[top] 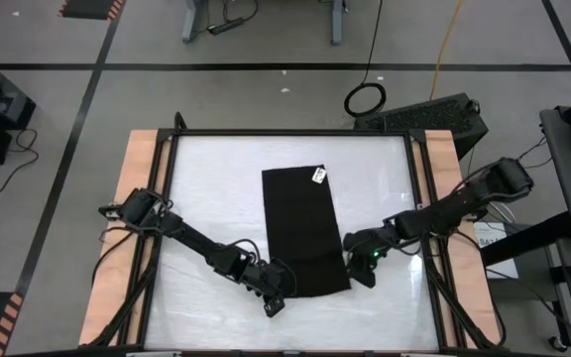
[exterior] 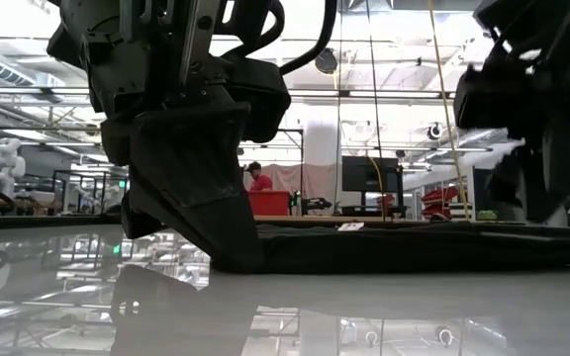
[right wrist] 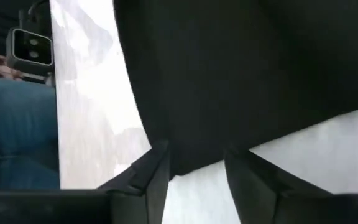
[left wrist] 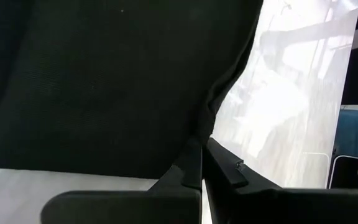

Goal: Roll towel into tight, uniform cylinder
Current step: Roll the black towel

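The black towel (top: 303, 233) lies flat and lengthwise on the white tabletop, with its white tag (top: 317, 175) at the far right corner. My left gripper (top: 277, 300) is at the towel's near left corner, shut on it. My right gripper (top: 361, 270) is open at the near right corner. In the right wrist view its two fingers (right wrist: 156, 171) stand on either side of that corner (right wrist: 191, 158); I cannot tell whether they touch it. In the low view the left gripper (exterior: 228, 252) reaches down to the table at the towel's (exterior: 414, 247) end. My left gripper pinches the towel's near left corner (left wrist: 205, 134) between its two shut fingers (left wrist: 188, 171). The fingers slant down from the table's left and near side. The corner is at table height, and the rest of the towel lies flat on the table.
Wooden strips (top: 142, 198) and a black frame border the white tabletop (top: 216, 188). Bare tabletop lies left, right and far of the towel. A black case (top: 434, 114) sits on the floor beyond the far right corner.
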